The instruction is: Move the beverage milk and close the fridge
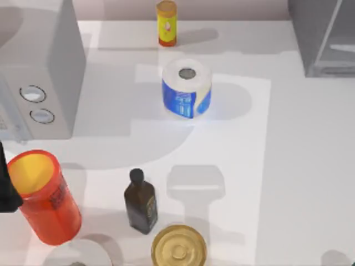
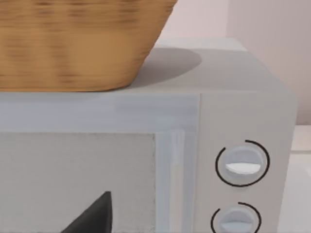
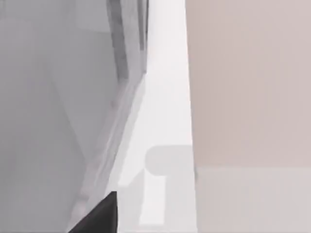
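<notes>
Counter (image 1: 288,166): you see clutter across the middle and left. A white-and-blue paper roll (image 1: 187,88) stands upright near the centre. Behind it, at the far edge, stands a yellow canister with an orange lid (image 1: 166,22). At the near left an open orange tumbler (image 1: 45,197) stands upright. A dark brown bottle (image 1: 140,201) stands to its right, with a gold-lidded can (image 1: 178,247) just beside the bottle at the near edge.

A light grey microwave with two round knobs (image 1: 41,72) occupies the left rear of the counter. The left wrist view gives you its door and knobs close up, plus a wicker basket (image 2: 77,43) sitting on its top.

The fridge (image 1: 324,36) sits at the right rear corner: grey frame, translucent panel. The right wrist view looks along its grey frame and glassy panel (image 3: 58,121) and the counter strip beside it.

The left arm's dark shape (image 1: 6,183) sits at the top view's left edge, beside the tumbler. Dark finger tips (image 2: 92,216) (image 3: 99,216) edge into each wrist view; you cannot tell whether either hand is spread or pressed together.
</notes>
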Available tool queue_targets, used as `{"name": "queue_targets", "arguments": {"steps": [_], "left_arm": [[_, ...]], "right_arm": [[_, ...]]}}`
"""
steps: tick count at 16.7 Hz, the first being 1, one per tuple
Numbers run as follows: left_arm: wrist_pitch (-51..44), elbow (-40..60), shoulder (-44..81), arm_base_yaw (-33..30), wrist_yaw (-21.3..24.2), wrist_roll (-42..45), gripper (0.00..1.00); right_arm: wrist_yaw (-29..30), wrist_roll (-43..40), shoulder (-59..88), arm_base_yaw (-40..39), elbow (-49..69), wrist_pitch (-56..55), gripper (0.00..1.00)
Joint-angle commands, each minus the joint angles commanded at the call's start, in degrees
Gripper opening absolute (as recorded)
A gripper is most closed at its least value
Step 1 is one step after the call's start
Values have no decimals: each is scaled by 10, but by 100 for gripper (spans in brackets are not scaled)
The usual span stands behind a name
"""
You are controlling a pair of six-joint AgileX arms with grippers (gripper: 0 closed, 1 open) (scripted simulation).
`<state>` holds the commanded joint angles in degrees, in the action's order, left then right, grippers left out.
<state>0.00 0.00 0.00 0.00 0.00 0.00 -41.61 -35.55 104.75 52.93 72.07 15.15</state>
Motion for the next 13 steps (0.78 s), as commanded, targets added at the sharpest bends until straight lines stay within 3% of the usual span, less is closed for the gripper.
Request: {"name": "queue_targets", "arguments": {"steps": [5, 13], "left_arm": [[0, 0, 0, 0, 0, 0, 100], [0, 0, 0, 0, 0, 0, 100]], "right_arm": [[92, 78, -35, -130, -34, -55, 100], [314, 280, -102, -408, -135, -165, 100]]}}
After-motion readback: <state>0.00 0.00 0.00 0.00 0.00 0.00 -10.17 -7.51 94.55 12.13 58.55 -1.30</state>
